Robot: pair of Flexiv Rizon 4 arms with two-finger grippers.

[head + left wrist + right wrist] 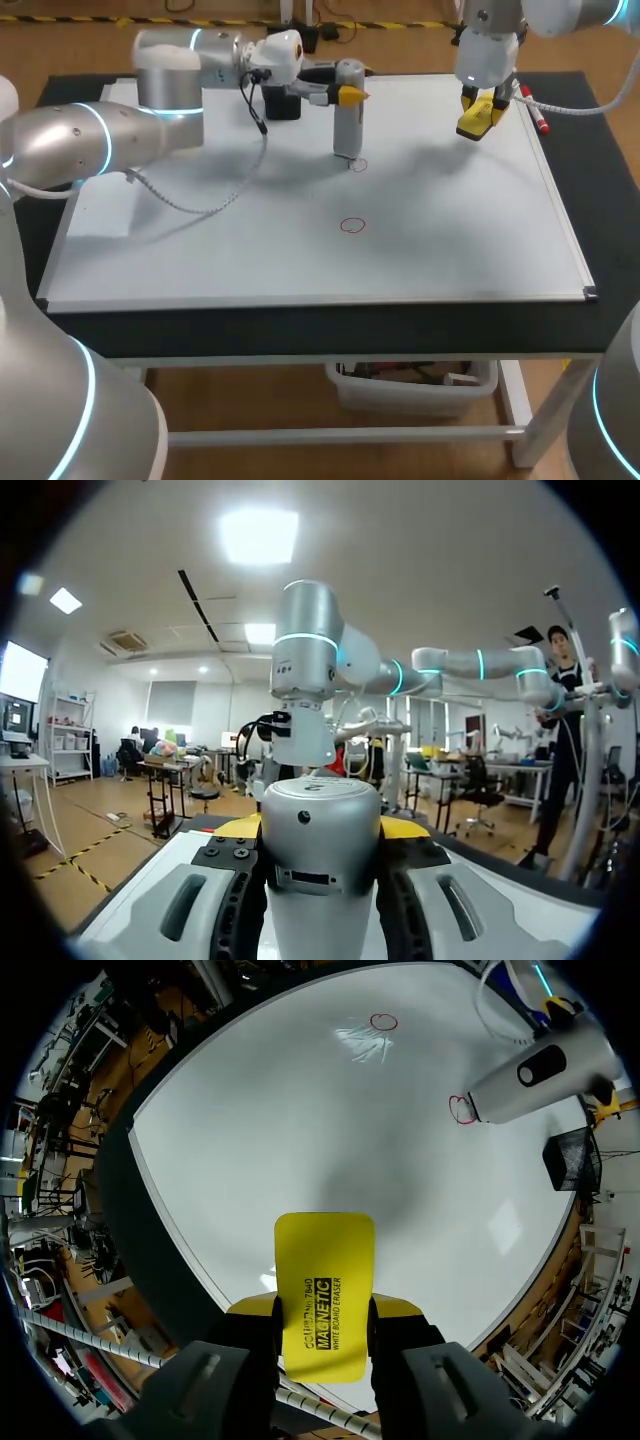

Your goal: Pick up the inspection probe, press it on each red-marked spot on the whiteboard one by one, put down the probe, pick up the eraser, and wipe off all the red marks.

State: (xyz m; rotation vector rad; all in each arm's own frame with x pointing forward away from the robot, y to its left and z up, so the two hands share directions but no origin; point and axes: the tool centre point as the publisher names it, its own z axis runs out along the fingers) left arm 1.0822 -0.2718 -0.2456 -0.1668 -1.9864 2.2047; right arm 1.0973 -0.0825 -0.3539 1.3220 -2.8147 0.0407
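My left gripper [350, 95] is shut on the grey cylindrical probe [347, 120], held upright with its tip on a red-marked spot [357, 165] at the back middle of the whiteboard [470, 250]. In the left wrist view the probe [321, 865] fills the gap between the yellow-tipped fingers. A second red circle [352, 225] lies nearer the board's middle. My right gripper [479, 118] hangs above the board's back right, shut on the yellow eraser [323, 1295]. From the right wrist view the probe [540, 1075] stands beside one red mark [462, 1109], with the other red mark [383, 1022] farther off.
A black box [281, 104] stands at the board's back edge to the left of the probe. A red marker [535, 113] lies along the right rim. A patch of reflected light shows at the left edge.
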